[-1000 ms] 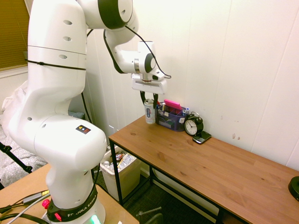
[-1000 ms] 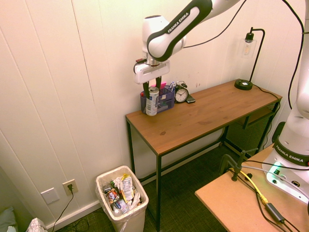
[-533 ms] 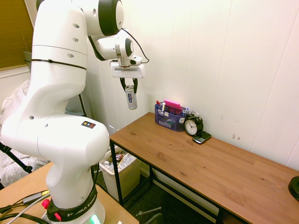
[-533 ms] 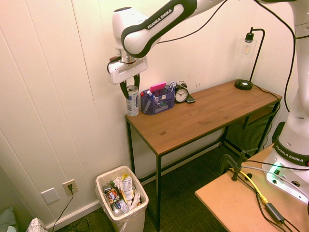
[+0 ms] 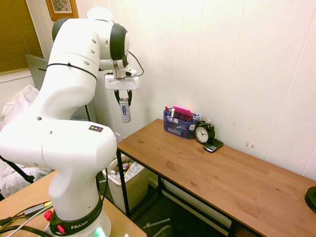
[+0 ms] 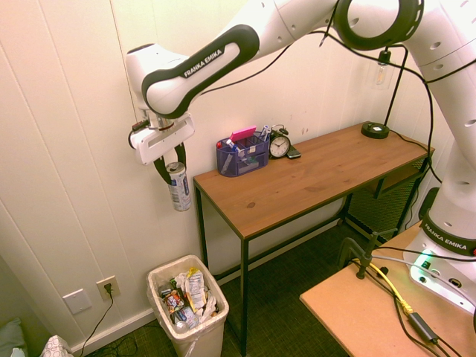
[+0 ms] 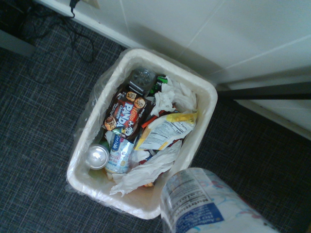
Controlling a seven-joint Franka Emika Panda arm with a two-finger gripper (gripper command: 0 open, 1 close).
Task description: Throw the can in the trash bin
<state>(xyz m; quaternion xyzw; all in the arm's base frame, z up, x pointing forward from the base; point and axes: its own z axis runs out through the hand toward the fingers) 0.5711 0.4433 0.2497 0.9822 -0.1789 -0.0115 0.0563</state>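
Since a second ago, the arm has swung the can off the desk and past its end. Now the gripper points straight down, fingers clamped on the can's top, so the can hangs upright in the air beside the desk's edge, high above the trash bin, which stands on the floor, full of wrappers.

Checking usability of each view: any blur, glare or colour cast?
First exterior view: warm yellowish cast, can small but legible. Second exterior view: evenly lit, sharp, wide-angle bending at edges. Wrist view: trash bin in focus, the can close and blurred.
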